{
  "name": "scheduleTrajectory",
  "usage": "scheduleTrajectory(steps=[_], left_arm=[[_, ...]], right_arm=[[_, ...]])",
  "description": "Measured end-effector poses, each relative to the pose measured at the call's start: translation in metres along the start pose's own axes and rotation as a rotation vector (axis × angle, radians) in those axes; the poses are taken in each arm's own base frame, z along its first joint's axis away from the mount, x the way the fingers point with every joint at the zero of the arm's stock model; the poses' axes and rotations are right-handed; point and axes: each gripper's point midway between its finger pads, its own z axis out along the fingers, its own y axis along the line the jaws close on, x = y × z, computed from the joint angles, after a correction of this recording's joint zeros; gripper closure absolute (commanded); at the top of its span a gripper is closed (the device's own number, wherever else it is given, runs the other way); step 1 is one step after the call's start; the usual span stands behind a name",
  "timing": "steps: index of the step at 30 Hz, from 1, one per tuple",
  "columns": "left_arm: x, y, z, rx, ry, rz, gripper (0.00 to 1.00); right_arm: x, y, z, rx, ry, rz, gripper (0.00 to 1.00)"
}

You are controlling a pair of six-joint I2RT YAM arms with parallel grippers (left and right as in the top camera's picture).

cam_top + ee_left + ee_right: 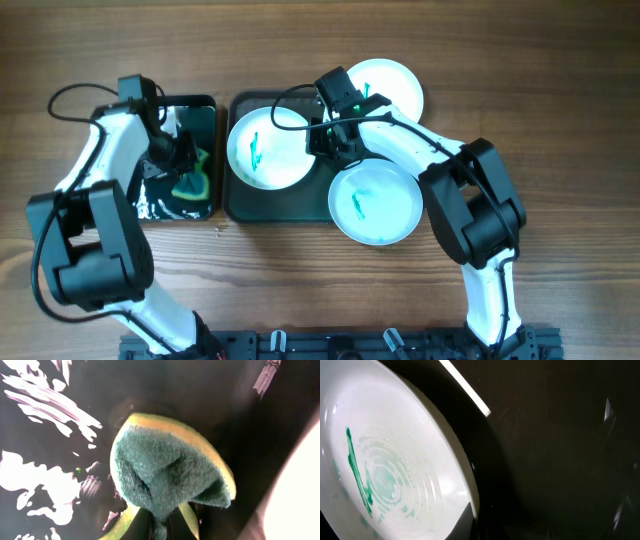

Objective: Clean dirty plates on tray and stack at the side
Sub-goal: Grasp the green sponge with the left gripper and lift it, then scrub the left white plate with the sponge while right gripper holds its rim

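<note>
A white plate (268,148) with teal-green squiggles lies at the left of the dark green tray (280,207). My right gripper (330,138) is at its right rim. In the right wrist view one finger lies on the plate (395,460) inside the rim, and my right gripper (472,521) looks shut on that rim. A second white plate (392,85) sits at the tray's far right corner. The pale blue plate (375,203) lies at the near right. Both are smeared. My left gripper (180,155) is shut on a green and yellow sponge (165,470).
A black bin (205,110) with water stands left of the tray, and the sponge (190,183) is held inside it. The tray floor (550,460) is dark beside the gripped plate. The wooden table (560,120) surrounds everything.
</note>
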Motion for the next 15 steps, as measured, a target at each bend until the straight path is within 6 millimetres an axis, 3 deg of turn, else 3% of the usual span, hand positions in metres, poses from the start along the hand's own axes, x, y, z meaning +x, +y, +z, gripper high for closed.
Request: scheduleTrajectory(steps=[4, 6, 12, 13, 15], left_arm=[[-0.024, -0.028, -0.064, 0.105, -0.132, 0.022, 0.96], [-0.022, -0.043, -0.076, 0.156, -0.148, 0.044, 0.96], [-0.02, -0.113, -0.07, 0.251, -0.164, 0.098, 0.96], [-0.018, -0.127, -0.061, 0.24, -0.157, 0.112, 0.96], [-0.02, -0.135, -0.045, 0.209, -0.151, 0.094, 0.96]], right_arm=[[0.001, 0.0, 0.0, 0.001, 0.005, 0.001, 0.96], [0.004, -0.001, 0.0, 0.004, 0.016, 0.004, 0.96], [0.01, -0.006, -0.003, 0.02, 0.052, 0.018, 0.96], [0.011, -0.007, -0.004, 0.019, 0.057, 0.022, 0.96], [0.01, -0.009, -0.005, 0.019, 0.061, 0.029, 0.96]])
